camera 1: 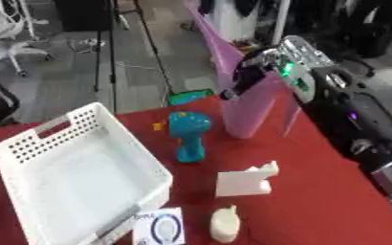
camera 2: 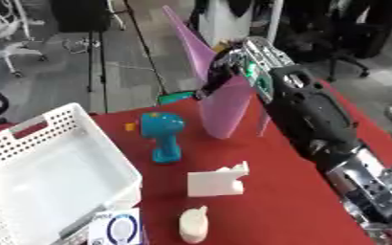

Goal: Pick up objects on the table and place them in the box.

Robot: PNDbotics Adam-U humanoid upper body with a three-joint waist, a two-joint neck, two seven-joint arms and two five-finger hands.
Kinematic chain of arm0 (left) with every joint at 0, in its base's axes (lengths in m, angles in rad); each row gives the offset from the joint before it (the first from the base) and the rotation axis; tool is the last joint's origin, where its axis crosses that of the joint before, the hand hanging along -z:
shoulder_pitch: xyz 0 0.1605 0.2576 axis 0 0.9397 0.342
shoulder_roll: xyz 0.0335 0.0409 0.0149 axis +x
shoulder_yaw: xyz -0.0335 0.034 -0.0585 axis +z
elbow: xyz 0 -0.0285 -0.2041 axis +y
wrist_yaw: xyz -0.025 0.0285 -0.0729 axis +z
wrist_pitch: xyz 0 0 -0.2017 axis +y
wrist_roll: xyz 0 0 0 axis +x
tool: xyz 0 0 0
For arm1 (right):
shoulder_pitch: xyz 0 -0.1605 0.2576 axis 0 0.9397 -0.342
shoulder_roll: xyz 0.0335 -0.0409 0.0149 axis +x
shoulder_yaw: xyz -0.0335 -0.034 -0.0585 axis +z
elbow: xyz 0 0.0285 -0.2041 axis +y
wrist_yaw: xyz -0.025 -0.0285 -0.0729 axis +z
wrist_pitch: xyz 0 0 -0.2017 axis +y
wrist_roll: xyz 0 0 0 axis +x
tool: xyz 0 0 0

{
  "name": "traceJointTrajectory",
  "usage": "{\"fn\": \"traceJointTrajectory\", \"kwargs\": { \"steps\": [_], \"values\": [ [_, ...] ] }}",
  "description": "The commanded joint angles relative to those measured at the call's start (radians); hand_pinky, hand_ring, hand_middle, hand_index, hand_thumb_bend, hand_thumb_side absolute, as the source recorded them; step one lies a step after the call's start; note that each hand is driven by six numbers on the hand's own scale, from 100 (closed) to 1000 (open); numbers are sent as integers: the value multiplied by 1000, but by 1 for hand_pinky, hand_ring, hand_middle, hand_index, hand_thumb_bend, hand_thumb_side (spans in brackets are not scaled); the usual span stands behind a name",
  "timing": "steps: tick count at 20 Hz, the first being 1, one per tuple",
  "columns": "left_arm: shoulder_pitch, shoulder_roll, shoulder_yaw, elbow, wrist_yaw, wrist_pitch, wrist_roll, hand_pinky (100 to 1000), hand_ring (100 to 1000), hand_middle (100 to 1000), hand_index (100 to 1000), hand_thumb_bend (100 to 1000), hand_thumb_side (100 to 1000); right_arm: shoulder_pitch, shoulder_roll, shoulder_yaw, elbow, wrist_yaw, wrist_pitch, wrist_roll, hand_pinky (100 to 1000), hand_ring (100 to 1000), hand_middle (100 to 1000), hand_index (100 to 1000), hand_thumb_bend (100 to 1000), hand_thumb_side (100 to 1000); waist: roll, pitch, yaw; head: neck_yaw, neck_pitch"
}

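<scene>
- The worktop is covered in red cloth and carries everything else.
- The white perforated box sits at the left of the worktop, open side up, with nothing visible inside it.
- The right arm comes in from the right edge and stretches toward the far side of the worktop.
- A tall, thin purple piece stands on end at the far side of the worktop, its top reaching well above the edge.
- The right hand is at the upper part of that purple piece; its fingers are curled against it and appear to grasp it.
- A teal drill-shaped toy stands near the box's far right corner, left of the purple piece.
- A white blocky piece lies nearer, right of the box.
- A blue-and-white card lies at the near edge beside the box.
- A small cream rounded thing lies just right of the card.
</scene>
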Motion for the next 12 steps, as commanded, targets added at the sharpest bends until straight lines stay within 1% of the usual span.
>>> {"fn": "traceJointTrajectory", "kwargs": {
  "steps": [1, 5, 6, 7, 12],
  "values": [
    [-15, 11, 3, -14, 3, 4, 0, 849, 901, 800, 862, 100, 1000, -14, -19, -11, 0, 10, -5, 2, 944, 934, 859, 929, 438, 756, 1, -12, 3, -6, -16],
    [-15, 10, 2, -14, 4, 6, -1, 849, 901, 800, 860, 100, 1000, -13, -20, -11, 5, 11, -9, 2, 943, 932, 857, 927, 438, 750, 5, -9, 5, -12, -22],
    [-15, 10, 2, -14, 4, 6, -1, 849, 901, 800, 860, 100, 1000, -13, -20, -11, 5, 11, -10, 2, 941, 930, 855, 927, 425, 735, 6, -8, 5, -12, -23],
    [-15, 10, 3, -14, 4, 7, -1, 849, 901, 799, 859, 100, 1000, -12, -21, -11, 7, 12, -9, 2, 940, 929, 855, 927, 436, 746, 8, -7, 6, -14, -25],
    [-14, 9, 3, -14, 5, 9, -1, 849, 901, 799, 855, 100, 1000, -6, -23, -12, 15, 19, -8, 2, 938, 925, 851, 924, 434, 734, 14, -3, 11, -17, -31]
  ]
}}
